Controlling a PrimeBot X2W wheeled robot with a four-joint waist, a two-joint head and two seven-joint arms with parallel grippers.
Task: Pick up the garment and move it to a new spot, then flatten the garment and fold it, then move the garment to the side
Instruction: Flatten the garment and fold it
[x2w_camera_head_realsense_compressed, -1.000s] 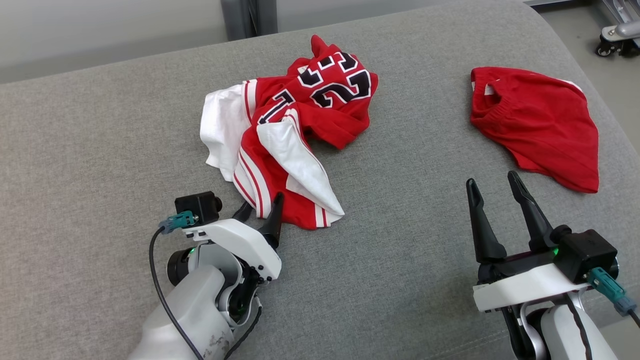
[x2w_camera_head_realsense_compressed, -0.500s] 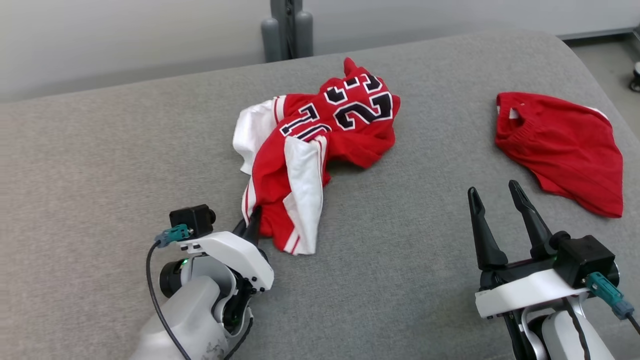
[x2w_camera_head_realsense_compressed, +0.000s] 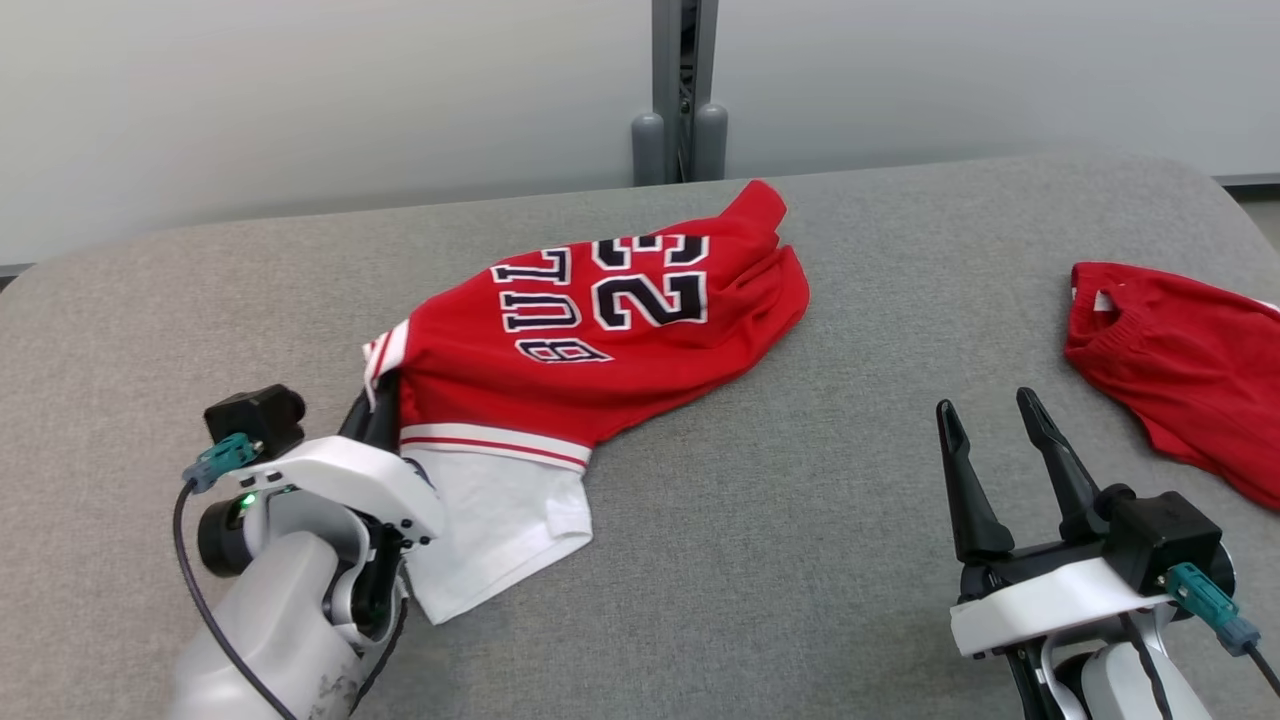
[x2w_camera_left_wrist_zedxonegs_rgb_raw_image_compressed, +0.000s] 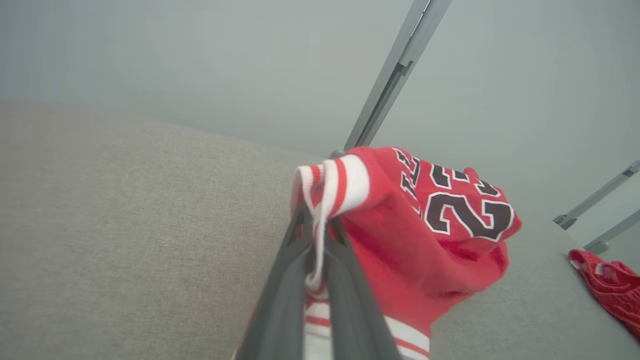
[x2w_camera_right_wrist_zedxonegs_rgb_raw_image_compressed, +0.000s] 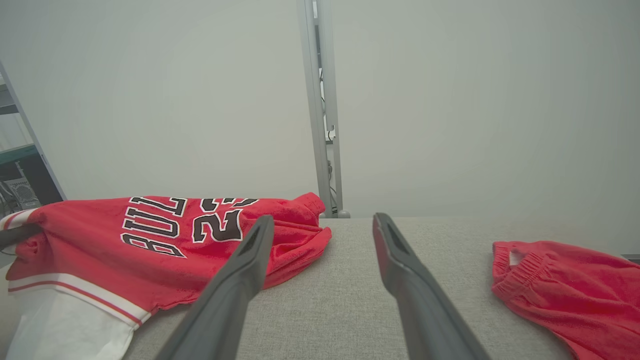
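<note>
The garment (x2w_camera_head_realsense_compressed: 610, 330) is a red jersey with black-and-white lettering, striped trim and a white part hanging at its lower left. It stretches across the middle of the grey padded surface (x2w_camera_head_realsense_compressed: 800, 520). My left gripper (x2w_camera_head_realsense_compressed: 378, 405) is shut on the jersey's striped edge, lifting that end; the left wrist view shows the garment (x2w_camera_left_wrist_zedxonegs_rgb_raw_image_compressed: 415, 225) with its trim pinched between the fingers (x2w_camera_left_wrist_zedxonegs_rgb_raw_image_compressed: 320, 235). My right gripper (x2w_camera_head_realsense_compressed: 990, 435) stands open above the surface at the lower right, holding nothing. In the right wrist view the garment (x2w_camera_right_wrist_zedxonegs_rgb_raw_image_compressed: 150, 240) lies to the left of the spread right gripper (x2w_camera_right_wrist_zedxonegs_rgb_raw_image_compressed: 322, 225).
A second red piece of clothing (x2w_camera_head_realsense_compressed: 1190, 370) lies at the right edge of the surface, also seen as red cloth (x2w_camera_right_wrist_zedxonegs_rgb_raw_image_compressed: 565, 295) at the right. A grey metal post (x2w_camera_head_realsense_compressed: 682, 90) stands behind the surface against a pale wall.
My left gripper has pulled the jersey's edge leftward, drawing the crumpled heap out so the lettering shows flat. The head camera has tilted up. The right gripper stays put and open.
</note>
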